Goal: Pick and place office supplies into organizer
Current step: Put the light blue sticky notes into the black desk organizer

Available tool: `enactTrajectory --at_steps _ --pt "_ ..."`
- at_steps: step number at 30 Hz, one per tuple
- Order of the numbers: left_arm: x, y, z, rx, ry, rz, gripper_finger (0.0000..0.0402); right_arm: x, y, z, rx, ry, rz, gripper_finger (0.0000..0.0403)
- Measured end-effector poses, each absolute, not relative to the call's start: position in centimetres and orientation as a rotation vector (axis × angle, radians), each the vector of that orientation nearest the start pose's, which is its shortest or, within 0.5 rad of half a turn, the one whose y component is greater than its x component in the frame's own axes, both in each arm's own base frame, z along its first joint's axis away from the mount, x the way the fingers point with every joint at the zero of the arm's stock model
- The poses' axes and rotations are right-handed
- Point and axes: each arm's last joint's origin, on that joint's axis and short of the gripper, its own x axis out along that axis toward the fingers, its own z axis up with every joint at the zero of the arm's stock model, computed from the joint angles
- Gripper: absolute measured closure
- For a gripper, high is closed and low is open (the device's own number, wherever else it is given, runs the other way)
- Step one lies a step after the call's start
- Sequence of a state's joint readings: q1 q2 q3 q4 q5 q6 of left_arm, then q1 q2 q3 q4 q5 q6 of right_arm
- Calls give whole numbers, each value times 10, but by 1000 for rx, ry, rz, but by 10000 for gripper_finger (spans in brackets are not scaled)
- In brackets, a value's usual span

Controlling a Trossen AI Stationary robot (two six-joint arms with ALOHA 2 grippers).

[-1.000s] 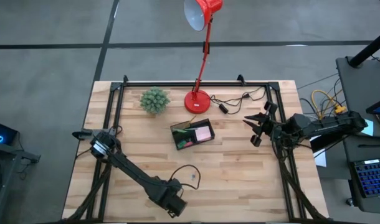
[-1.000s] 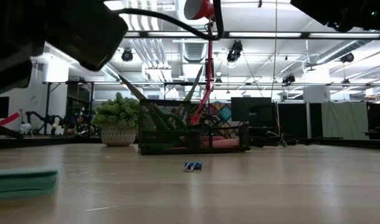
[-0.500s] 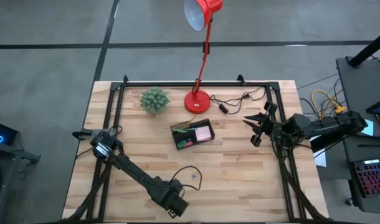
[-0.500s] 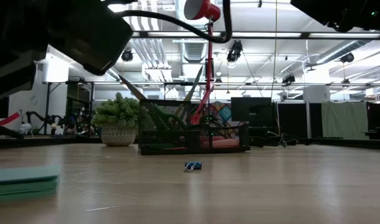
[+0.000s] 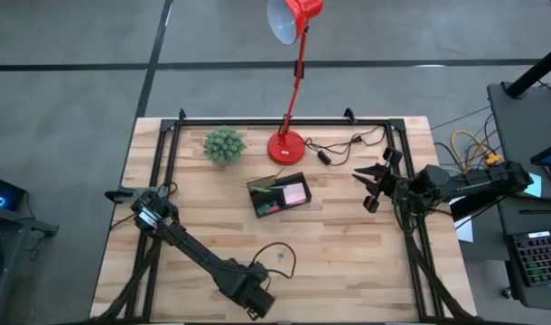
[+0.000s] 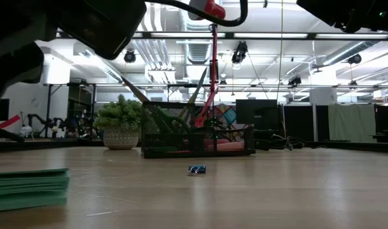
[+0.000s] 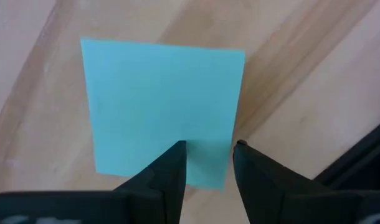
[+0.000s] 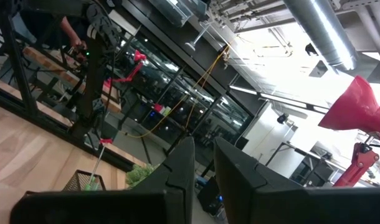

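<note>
Table (image 5: 348, 253): light wood planks, both arms on it, organizer near the middle.
Lamp (image 5: 289, 81): red, base just behind the organizer; not part of the job.
Organizer (image 5: 278, 194): black tray, pink pad and green items already inside; well apart from the left arm's end.
Right gripper (image 5: 370, 185): waits at the right side of the table, fingers close together with a narrow gap, holding nothing.
Left gripper (image 7: 209, 155): at the near edge of the table, fingers partly spread, tips over one edge of the pad; a pinch cannot be told.
Blue pad (image 7: 162, 112): sticky notes, flat on the wood by the near edge.
Small blue item (image 5: 281, 256): lies loose on the table beside the left arm.
Doing it well: likely best to grip the pad's full thickness at the edge so loose sheets do not peel, then lift level before carrying it to the organizer.
</note>
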State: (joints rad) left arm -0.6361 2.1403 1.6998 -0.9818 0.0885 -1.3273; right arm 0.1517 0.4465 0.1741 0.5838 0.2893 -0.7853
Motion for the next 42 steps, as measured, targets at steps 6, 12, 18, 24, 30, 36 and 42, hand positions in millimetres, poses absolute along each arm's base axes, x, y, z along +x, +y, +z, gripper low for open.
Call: enactTrajectory --at_steps 6,12,18,24,30,36,42 --pt "342 -254 169 -608 1484 396 286 125 11 239 -710 -233 -248 351" --pt "343 -255 158 -579 1508 406 286 125 11 238 -710 -232 -247 351" --pt "342 -254 151 -557 1507 430 286 125 11 238 -710 -231 -247 351" --pt "339 -251 143 -519 1512 444 306 125 11 238 -710 -231 -247 351" --pt "335 -248 135 -481 1536 440 390 125 11 238 -710 -231 -247 351" --pt "334 -248 137 -438 1581 351 398 125 11 238 -710 -231 -247 351" --pt "334 -246 161 -426 1561 242 401 125 11 238 -710 -231 -247 351"
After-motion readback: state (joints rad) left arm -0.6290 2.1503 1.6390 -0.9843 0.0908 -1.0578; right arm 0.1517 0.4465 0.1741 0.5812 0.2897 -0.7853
